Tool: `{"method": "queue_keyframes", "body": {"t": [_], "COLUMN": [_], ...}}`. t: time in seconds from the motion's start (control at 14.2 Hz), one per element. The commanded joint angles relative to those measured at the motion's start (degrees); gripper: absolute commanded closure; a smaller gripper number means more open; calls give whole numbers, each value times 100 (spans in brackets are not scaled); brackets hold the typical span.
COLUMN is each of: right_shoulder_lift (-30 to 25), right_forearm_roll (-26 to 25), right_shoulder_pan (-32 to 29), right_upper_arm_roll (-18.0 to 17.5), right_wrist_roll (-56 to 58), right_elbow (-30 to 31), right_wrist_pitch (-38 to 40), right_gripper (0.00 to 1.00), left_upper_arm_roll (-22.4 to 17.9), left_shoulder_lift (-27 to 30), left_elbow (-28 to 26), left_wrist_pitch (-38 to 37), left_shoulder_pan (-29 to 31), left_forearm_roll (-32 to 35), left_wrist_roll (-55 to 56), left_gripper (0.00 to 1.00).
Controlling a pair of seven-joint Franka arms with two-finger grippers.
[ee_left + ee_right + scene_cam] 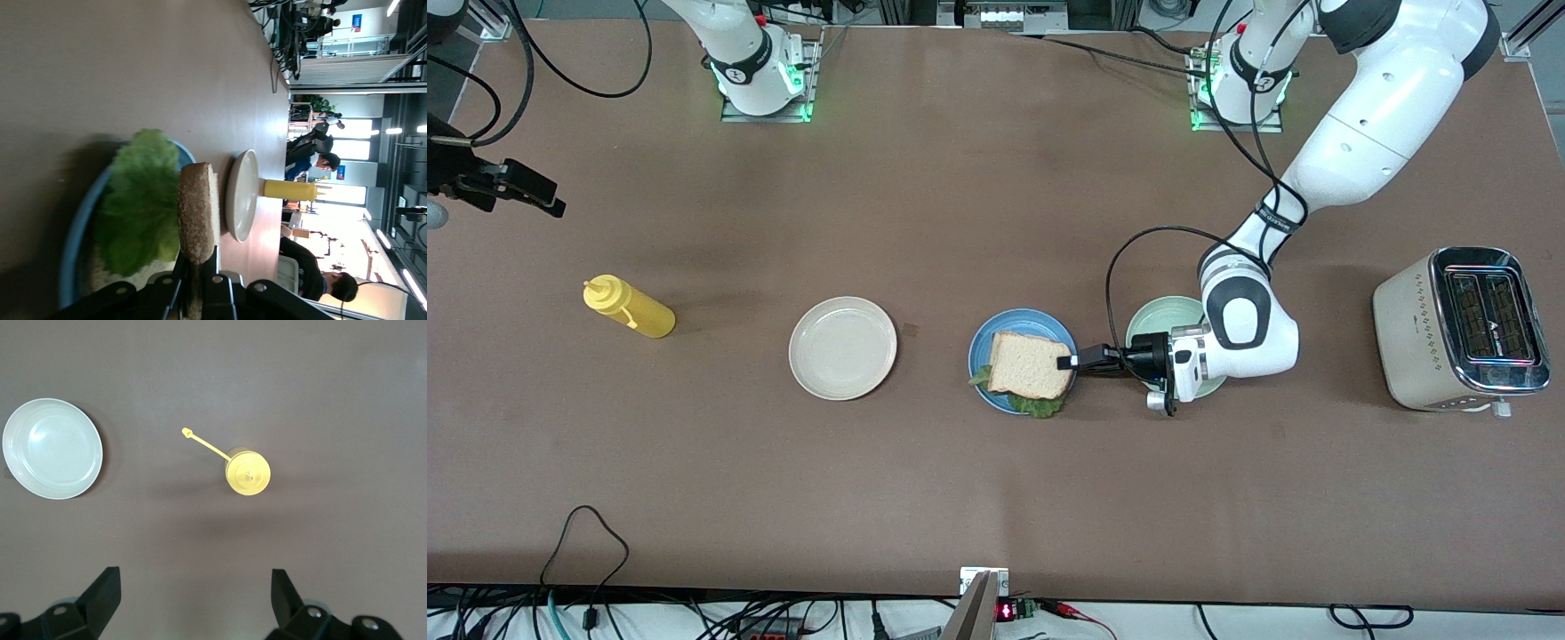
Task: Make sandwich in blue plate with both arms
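Left claw (1069,362) pinching bread slice (1030,364) | cream plate (842,348) beside

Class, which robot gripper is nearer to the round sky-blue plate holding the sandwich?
Left. The left gripper is over the sky-blue plate, shut on the top bread slice. The right gripper waits open, above the table's edge at the right arm's end.

1. The front view is evenly lit from above; the brown worktop (960,222) shows only soft shadows.
2. The toaster (1463,329) top carries small glare.
3. In the left wrist view, the background windows are overexposed, and the near bread slice (197,220) looks slightly soft.
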State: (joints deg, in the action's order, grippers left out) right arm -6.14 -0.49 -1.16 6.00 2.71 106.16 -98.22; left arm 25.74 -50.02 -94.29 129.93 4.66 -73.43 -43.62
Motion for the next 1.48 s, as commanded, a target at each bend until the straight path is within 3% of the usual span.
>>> {"method": "queue_keyframes", "body": {"t": [0.0, 0.14, 0.49, 0.63, 1.06, 1.41], "right_shoulder_lift": [-63, -46, -37, -19, -2, -10], "right_forearm_roll": [-75, -75, -75, -75, -83, -92], "right_shoulder_pan": [1, -8, -8, -8, -8, 10], "right_upper_arm_roll": [-29, -29, -29, -29, -29, -38], "right_wrist_roll": [19, 19, 19, 19, 19, 19], "right_elbow": [45, 45, 45, 45, 37, 10], "right_wrist_pitch": [14, 5, -30, -48, -75, -75], "right_gripper": [0, 0, 0, 0, 0, 0], "left_upper_arm_roll": [-183, -244, -323, -542, -930, -948], "left_shoulder_lift": [18, 210, 834, 1212, 2311, 3023], "left_elbow": [121, 78, -98, -90, 50, 805], "left_wrist_pitch": [15, 6, -238, -809, -2785, -4360], "left_shoulder_pan": [-193, -167, 8, 26, 306, 492], "left_forearm_roll": [83, 275, 1794, 2671, 6222, 7534], "left_wrist_roll": [-120, -94, 265, 774, 1910, 1893], "left_gripper": [0, 0, 0, 0, 0, 0]}}
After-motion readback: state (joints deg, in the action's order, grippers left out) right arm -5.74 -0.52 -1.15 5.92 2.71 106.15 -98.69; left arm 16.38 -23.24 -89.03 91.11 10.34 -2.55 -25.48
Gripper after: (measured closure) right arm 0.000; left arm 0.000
